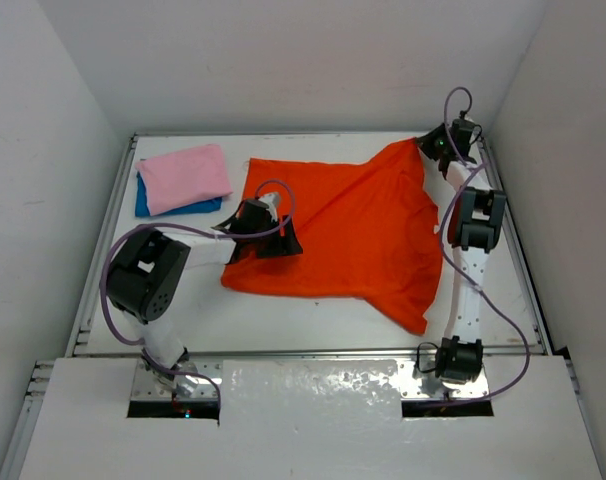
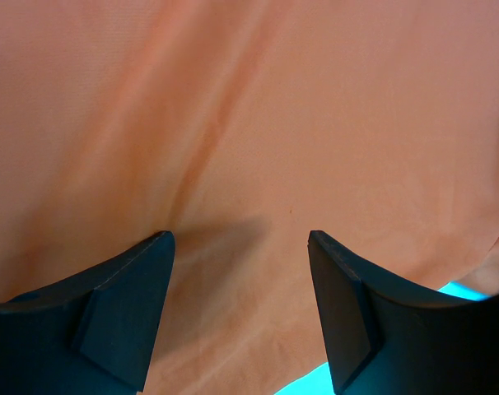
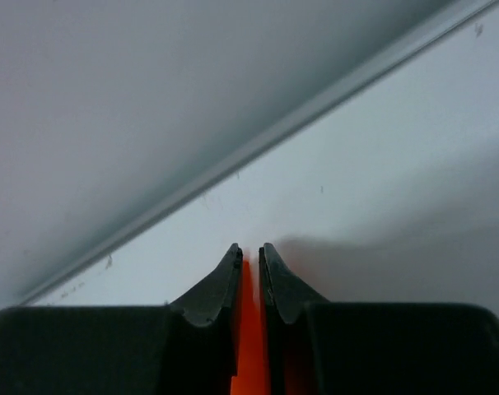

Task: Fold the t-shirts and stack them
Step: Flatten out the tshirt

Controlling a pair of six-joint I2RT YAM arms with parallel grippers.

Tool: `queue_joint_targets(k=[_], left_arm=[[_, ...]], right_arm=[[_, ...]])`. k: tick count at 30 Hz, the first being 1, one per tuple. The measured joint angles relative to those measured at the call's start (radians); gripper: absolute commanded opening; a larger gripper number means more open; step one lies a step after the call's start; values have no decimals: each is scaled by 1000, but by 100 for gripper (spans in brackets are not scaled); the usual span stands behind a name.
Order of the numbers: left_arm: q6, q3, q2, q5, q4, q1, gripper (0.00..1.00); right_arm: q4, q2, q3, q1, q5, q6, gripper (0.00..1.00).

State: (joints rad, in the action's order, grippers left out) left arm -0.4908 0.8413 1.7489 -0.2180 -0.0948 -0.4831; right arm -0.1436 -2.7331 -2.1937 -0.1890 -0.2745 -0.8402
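An orange-red t-shirt (image 1: 358, 235) lies spread over the middle of the white table. Its far right corner is pulled up toward the back right, where my right gripper (image 1: 430, 146) is shut on it. In the right wrist view a strip of the orange t-shirt (image 3: 250, 346) shows between the closed right gripper (image 3: 249, 251) fingers. My left gripper (image 1: 266, 232) hovers open over the shirt's left part; in the left wrist view the gripper (image 2: 240, 239) has only the orange cloth (image 2: 258, 123) below it. A folded pink t-shirt (image 1: 184, 177) lies on a blue t-shirt (image 1: 145, 203) at the back left.
A raised metal rim (image 1: 103, 230) runs round the table, with white walls close behind and at both sides. The right arm (image 1: 468, 260) stretches along the right edge. A bit of bare table (image 2: 464, 290) shows beside the cloth in the left wrist view.
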Motion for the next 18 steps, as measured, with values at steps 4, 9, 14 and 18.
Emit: queue_joint_targets(k=[4,9,14,18], left_arm=[[10,11,0,0,19,0,65],[23,74,0,21,143,0,66],[54,245,-8,69,306,3,66],[72,361,-65,90,370,40,66]], right_arm=[[-55,-41,-47,-17,-36,-37,57],[-78,-33,-22,-36,-98,-34,72],[21,129,169,-42,-120,6,69],[220,379,341,-38,-74,94,63]])
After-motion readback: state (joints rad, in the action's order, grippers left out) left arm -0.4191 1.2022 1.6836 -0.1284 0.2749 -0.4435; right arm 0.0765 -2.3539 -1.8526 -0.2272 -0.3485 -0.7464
